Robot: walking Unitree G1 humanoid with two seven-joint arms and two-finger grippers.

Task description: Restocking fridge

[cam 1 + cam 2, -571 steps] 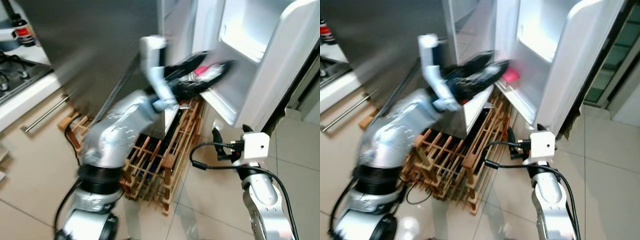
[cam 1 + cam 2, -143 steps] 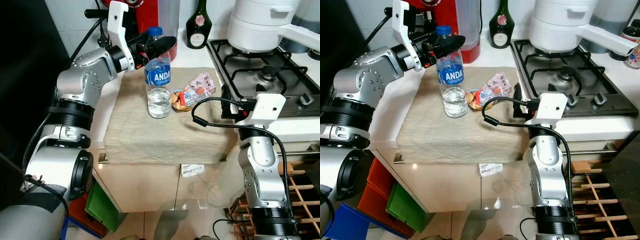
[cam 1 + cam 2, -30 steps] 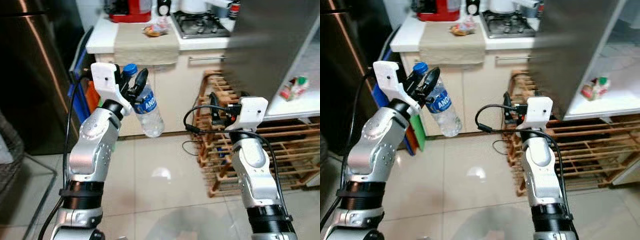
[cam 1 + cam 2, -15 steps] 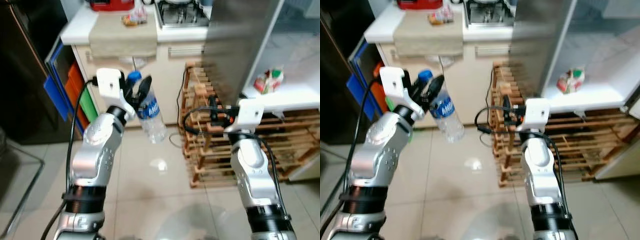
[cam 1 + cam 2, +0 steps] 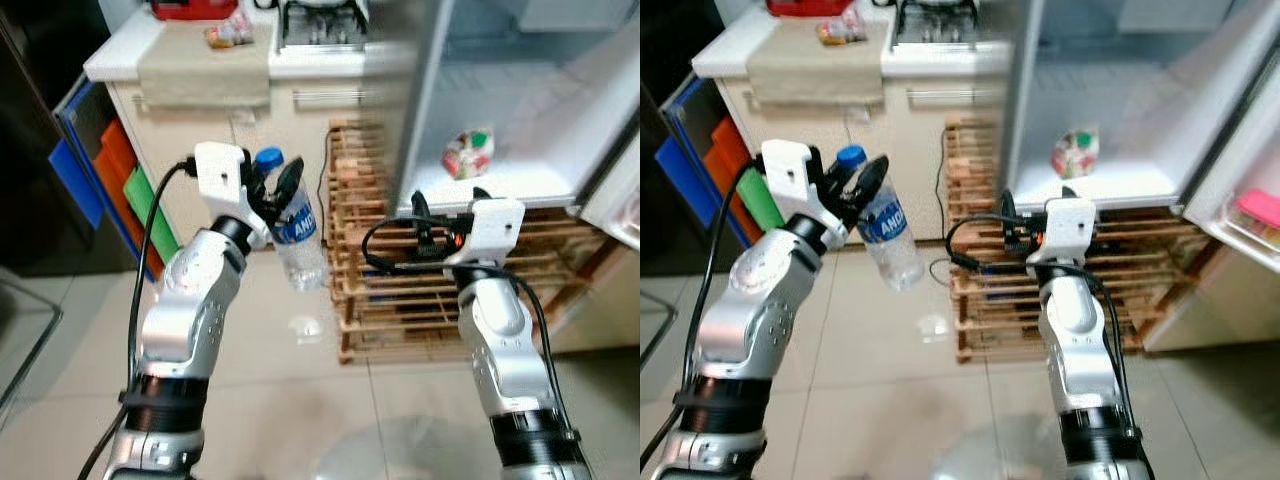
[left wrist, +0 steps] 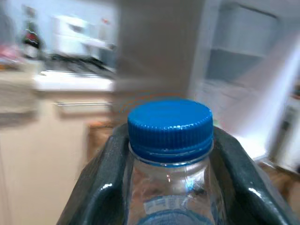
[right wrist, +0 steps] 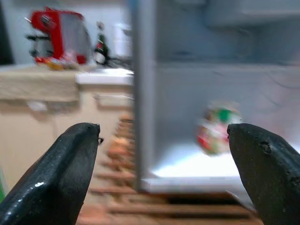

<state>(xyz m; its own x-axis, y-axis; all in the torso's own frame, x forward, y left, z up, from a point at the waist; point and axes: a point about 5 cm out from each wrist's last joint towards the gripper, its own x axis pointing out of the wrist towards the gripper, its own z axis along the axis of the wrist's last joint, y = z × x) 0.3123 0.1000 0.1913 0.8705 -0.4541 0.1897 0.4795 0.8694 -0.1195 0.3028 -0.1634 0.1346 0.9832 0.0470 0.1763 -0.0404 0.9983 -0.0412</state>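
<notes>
The left hand (image 5: 270, 185) grips a clear water bottle (image 5: 297, 232) just under its blue cap (image 6: 169, 123), fingers closed on the neck, the bottle hanging tilted over the floor, left of the open fridge (image 5: 500, 110). Judged smooth, thin-walled and fairly heavy; the neck ridge grip suits it. The right hand (image 7: 164, 159) is wide open, empty.

2 silver arms with black joint rings, white wrist camera boxes, looping black cables, black jaws.

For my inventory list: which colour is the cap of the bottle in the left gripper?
Blue. The cap shows best in the left wrist view.
</notes>
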